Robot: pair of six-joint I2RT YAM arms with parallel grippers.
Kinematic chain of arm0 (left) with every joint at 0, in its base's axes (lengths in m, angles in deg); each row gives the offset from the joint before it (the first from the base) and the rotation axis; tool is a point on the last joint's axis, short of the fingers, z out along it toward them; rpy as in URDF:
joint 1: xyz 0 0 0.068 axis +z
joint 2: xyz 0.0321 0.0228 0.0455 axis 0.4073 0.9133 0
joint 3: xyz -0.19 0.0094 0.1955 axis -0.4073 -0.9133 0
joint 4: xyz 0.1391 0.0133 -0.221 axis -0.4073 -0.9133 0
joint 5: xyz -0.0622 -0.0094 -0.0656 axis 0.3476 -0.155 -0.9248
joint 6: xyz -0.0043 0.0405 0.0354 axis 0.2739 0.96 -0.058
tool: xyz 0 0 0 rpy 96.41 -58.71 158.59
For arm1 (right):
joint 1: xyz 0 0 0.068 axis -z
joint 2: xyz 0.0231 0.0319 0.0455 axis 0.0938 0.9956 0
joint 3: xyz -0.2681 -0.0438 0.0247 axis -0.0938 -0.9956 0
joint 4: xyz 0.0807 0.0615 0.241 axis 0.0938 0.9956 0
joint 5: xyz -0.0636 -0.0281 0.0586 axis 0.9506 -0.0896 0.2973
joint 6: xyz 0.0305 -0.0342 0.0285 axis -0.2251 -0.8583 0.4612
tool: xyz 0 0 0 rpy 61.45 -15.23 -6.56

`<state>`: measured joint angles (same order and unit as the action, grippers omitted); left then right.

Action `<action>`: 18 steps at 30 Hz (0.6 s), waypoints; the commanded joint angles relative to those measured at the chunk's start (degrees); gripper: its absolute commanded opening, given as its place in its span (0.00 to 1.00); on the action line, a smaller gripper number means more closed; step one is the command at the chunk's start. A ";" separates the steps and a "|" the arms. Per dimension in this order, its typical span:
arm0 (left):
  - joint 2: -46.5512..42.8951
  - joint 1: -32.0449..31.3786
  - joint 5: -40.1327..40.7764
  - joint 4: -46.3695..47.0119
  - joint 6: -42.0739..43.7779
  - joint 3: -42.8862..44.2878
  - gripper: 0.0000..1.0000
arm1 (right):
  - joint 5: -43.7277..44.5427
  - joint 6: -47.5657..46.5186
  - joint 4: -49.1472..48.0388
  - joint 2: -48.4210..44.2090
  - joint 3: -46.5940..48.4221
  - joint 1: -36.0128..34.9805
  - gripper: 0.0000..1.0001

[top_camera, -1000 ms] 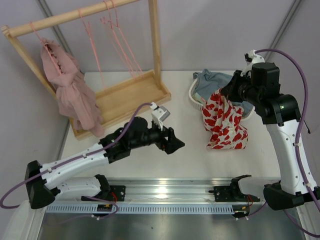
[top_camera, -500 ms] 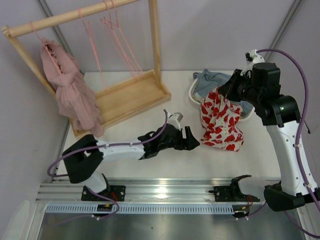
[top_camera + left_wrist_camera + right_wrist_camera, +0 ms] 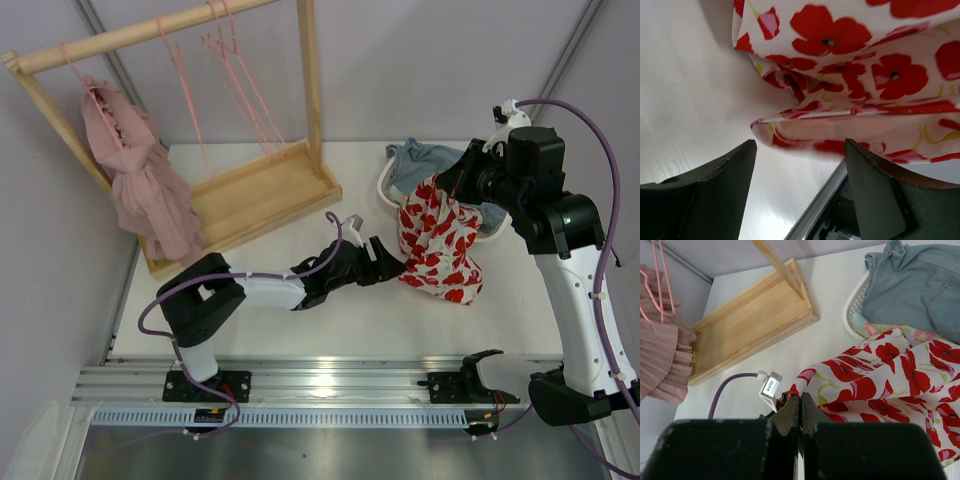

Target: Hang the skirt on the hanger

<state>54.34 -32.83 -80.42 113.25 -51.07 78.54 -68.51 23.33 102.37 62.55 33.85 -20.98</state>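
Skirt (image 3: 437,250) hangs from raised right claw (image 3: 800,411), clamped on it | left claw (image 3: 800,155) agape at hem, arm stretched low

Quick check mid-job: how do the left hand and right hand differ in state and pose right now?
1. The left hand is open, its fingers apart just short of the skirt hem, gripping nothing; the right hand is shut on the skirt's fabric.
2. The left hand reaches low over the table; the right hand is raised, with the skirt hanging from it.
Shared: both are at the same skirt.
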 commanded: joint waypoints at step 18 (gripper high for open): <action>5.27 1.14 -6.27 11.55 -2.33 -0.95 0.75 | -0.16 0.03 -1.72 0.02 0.71 -0.31 0.00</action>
<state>58.80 -31.27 -85.14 119.70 -53.02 76.48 -68.47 23.33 102.41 62.60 33.83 -20.98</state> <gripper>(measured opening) 0.752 0.019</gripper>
